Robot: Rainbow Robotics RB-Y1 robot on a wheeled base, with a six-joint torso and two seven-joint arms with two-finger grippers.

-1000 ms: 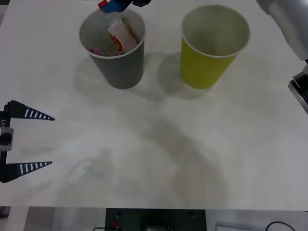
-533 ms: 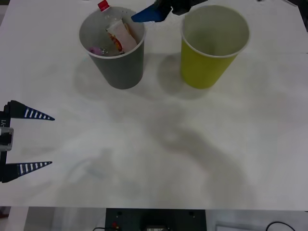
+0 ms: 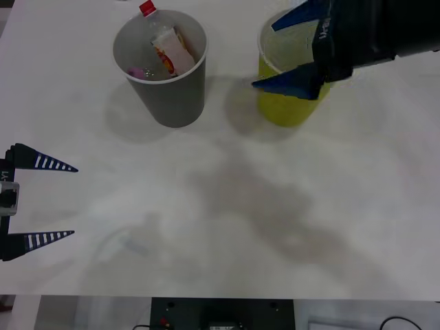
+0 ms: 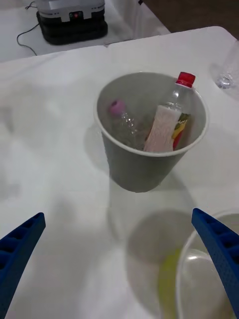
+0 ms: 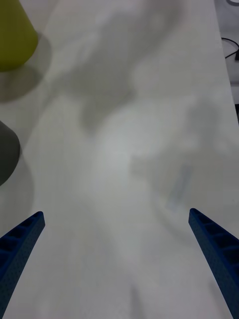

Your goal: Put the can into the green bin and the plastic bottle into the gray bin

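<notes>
- R gripper (image 3: 287, 51): mine, up over the green bin (image 3: 292, 103) at the far right of the table (image 3: 227, 227). Fingers spread wide, nothing between them. One blue finger crosses the bin's near wall, the other sits over its far rim.
- R wrist view: both blue fingertips (image 4: 219, 249) at the corners, well apart, empty. Rim of the green bin (image 4: 199, 279) just under the cam.
- Gray bin (image 3: 163, 89): upright, far left-centre of table, beside the green bin but not touching.
- Plastic bottle (image 3: 170, 49): inside the gray bin, standing tilted against the far wall; red cap pokes above the rim. Label white/orange/yellow, clear in R wrist view (image 4: 169, 124).
- Second clear bottle w/ pink cap (image 4: 119, 112) also lying in the gray bin (image 4: 144, 164), next to the first.
- Green bin inside: pale, can't tell contents; my gripper covers most of it.
- L gripper (image 3: 41, 199): parked at the left edge of table, near side, fingers wide apart, holding nothing. L wrist view: fingertips (image 5: 22, 239) at both corners over bare table (image 5: 119, 149).
</notes>
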